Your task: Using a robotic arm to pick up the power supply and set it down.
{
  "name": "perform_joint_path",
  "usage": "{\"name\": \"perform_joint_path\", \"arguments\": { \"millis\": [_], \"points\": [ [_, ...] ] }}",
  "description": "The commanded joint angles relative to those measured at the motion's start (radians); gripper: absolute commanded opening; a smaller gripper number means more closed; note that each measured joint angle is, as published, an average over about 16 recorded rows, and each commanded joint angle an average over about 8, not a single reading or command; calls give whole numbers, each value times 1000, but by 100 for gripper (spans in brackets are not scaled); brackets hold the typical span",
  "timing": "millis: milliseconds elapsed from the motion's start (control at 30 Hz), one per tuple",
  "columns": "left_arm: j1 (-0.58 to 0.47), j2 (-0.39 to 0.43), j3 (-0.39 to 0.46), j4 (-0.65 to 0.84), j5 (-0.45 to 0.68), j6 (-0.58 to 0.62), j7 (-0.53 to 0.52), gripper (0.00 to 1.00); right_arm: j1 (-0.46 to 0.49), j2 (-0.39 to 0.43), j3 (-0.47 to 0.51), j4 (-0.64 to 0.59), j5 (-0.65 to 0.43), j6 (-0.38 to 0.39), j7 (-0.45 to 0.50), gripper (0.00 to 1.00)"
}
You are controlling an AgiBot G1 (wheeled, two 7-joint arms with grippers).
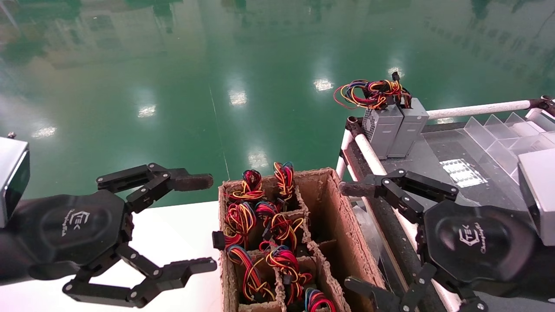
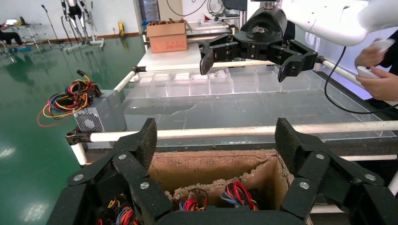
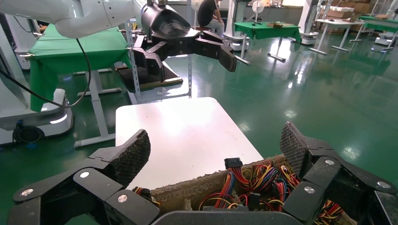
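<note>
Several power supplies stand on end in a divided cardboard crate (image 1: 336,203); only their tied loops of red, yellow and blue wire (image 1: 237,222) and a black connector (image 1: 218,239) show, the grey bodies hidden by the dividers. My left gripper (image 1: 203,223) hovers open just left of the crate, above the white table. My right gripper (image 1: 352,236) hangs open at the crate's right side. In the left wrist view my own left gripper (image 2: 217,138) frames the crate's far wall, and the right wrist view looks through the right gripper (image 3: 215,145) at the loops (image 3: 263,180).
Two grey boxes (image 1: 392,130) with a sprawling wire tangle (image 1: 370,93) stand on the dark belt (image 1: 433,160) at the right, behind a white rail (image 1: 477,109). Clear dividers (image 1: 498,134) lie farther right. The crate's right-hand compartments (image 1: 323,208) hold nothing. A person's hands (image 2: 375,70) are beyond the belt.
</note>
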Motion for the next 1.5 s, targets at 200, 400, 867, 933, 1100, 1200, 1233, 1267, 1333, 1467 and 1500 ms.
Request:
{"name": "perform_joint_path", "arguments": {
  "millis": [200,400,867,933,1100,1200,1233,1267,1333,1467,1500],
  "points": [
    [0,0,0,0,0,0,0,0,0,0,0,0,0,0,0,100],
    [0,0,0,0,0,0,0,0,0,0,0,0,0,0,0,100],
    [0,0,0,0,0,0,0,0,0,0,0,0,0,0,0,100],
    [0,0,0,0,0,0,0,0,0,0,0,0,0,0,0,100],
    [0,0,0,0,0,0,0,0,0,0,0,0,0,0,0,100],
    [0,0,0,0,0,0,0,17,0,0,0,0,0,0,0,100],
    [0,0,0,0,0,0,0,29,0,0,0,0,0,0,0,100],
    [0,0,0,0,0,0,0,42,0,0,0,0,0,0,0,100],
    [0,0,0,0,0,0,0,67,0,1,0,-1,-2,2,0,100],
    [0,0,0,0,0,0,0,100,-3,4,0,-7,-16,18,-4,100],
    [0,0,0,0,0,0,0,100,-4,5,0,-9,-21,23,-5,100]
  ]
}}
